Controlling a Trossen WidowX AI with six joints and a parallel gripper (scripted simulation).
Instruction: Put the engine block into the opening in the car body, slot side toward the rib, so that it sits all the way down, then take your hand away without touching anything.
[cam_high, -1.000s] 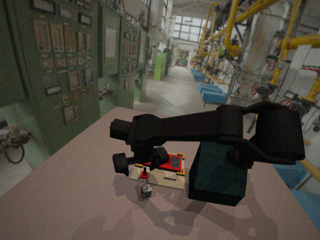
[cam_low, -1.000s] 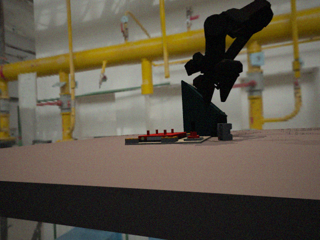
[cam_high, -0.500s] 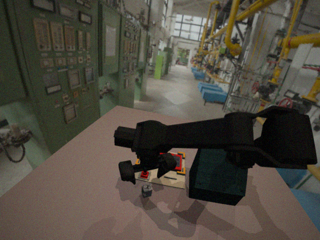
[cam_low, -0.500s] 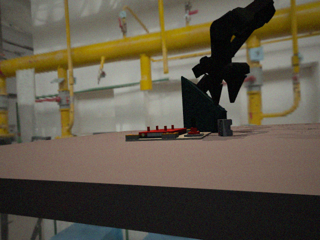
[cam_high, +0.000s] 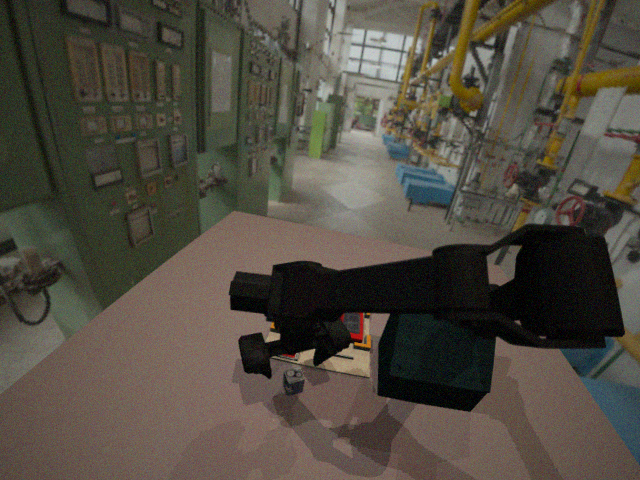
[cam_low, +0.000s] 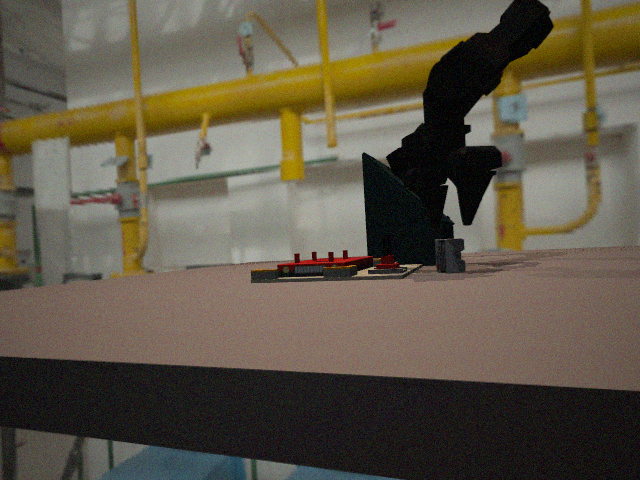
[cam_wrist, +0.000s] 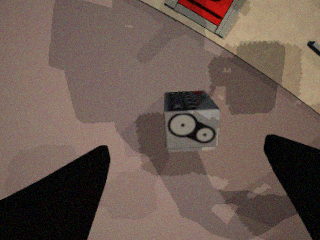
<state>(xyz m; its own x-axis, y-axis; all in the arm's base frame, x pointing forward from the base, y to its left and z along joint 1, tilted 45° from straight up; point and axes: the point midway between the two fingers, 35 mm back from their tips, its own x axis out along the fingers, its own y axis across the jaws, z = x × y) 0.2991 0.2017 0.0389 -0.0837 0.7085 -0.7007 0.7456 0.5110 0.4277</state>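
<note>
The grey engine block (cam_high: 293, 381) (cam_low: 448, 255) (cam_wrist: 192, 127) stands on the table just off the edge of the cream board (cam_high: 356, 365) (cam_wrist: 295, 77). The wrist view shows its face with two round pulleys and its dark upper side; the exterior view shows a notch in its right side. My gripper (cam_high: 292, 367) (cam_low: 453, 219) (cam_wrist: 187, 147) is wide open and empty above the block, which appears between the two fingers in the wrist view. The red car body (cam_high: 353, 324) (cam_low: 325, 262) lies on the board. The arm hides much of it, and its opening and rib cannot be made out.
A small grey-framed fixture with a red piece (cam_low: 387, 262) (cam_wrist: 212, 10) sits on the board near the block. Yellow-orange corner brackets (cam_low: 340, 269) hold the car body's area. A tall dark teal box (cam_high: 434, 356) (cam_low: 392, 222) stands beside the board, under the arm.
</note>
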